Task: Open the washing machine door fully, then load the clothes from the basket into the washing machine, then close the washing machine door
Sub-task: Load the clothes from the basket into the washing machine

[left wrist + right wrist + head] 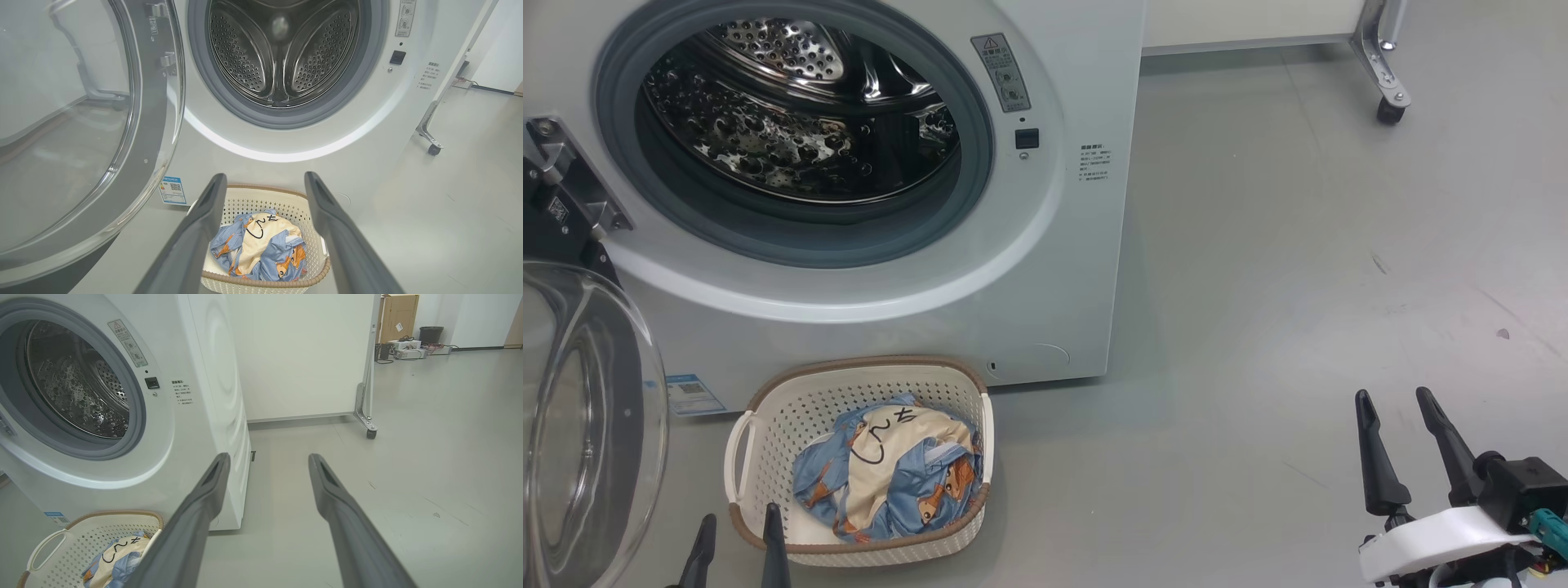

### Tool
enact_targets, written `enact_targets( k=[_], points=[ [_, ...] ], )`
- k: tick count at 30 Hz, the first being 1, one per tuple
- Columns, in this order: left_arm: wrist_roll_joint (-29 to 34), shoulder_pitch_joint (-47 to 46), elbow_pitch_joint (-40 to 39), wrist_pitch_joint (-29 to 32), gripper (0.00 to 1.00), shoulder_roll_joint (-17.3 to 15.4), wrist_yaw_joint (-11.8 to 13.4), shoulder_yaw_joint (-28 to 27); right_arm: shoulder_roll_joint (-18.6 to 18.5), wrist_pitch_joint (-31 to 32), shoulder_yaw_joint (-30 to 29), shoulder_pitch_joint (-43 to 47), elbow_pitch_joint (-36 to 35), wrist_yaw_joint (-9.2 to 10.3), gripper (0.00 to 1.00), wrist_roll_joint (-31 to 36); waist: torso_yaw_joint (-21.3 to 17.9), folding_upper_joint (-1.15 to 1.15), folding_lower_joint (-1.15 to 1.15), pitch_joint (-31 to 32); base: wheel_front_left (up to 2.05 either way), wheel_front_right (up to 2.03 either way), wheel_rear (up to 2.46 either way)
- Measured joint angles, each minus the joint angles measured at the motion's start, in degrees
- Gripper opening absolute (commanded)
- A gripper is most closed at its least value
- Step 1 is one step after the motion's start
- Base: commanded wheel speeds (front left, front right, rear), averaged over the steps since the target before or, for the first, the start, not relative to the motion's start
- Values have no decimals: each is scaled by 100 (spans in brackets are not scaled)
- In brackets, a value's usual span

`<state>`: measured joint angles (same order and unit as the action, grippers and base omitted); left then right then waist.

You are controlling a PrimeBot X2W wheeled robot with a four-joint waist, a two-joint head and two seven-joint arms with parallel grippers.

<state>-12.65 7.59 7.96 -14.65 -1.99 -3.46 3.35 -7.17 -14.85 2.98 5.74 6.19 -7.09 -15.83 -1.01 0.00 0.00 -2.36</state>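
Washing machine door (580, 408): swung out at left, clearing the drum mouth (792, 122) for loading
Clothes (890, 474): bunched in the basket (768, 384), just in front of the washing machine (1062, 269), below its opening
Left gripper (738, 516): spread wide, empty, near the basket, likely lining up a grab
Right gripper (1393, 395): spread wide, empty, well right over bare floor (1298, 286)

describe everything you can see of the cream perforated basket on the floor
The small cream-white perforated plastic basket is a rounded rectangle with a brown woven-look rim and white side handles. It stands upright on the grey floor, just before the big white front-loading washing machine. Inside lie crumpled light blue clothes with orange-brown cartoon figures and a scribbled cream panel, heaped toward the robot's right.
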Motion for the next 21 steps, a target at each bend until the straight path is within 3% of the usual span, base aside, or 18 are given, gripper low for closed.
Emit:
enact_targets(
  k=[21],
  points=[
    [4,-2,-163,0,100,-1,1,-103,13,0,104,-38,-41,0,100,0,-126,0,0,-271,0,0,0]
  ],
)
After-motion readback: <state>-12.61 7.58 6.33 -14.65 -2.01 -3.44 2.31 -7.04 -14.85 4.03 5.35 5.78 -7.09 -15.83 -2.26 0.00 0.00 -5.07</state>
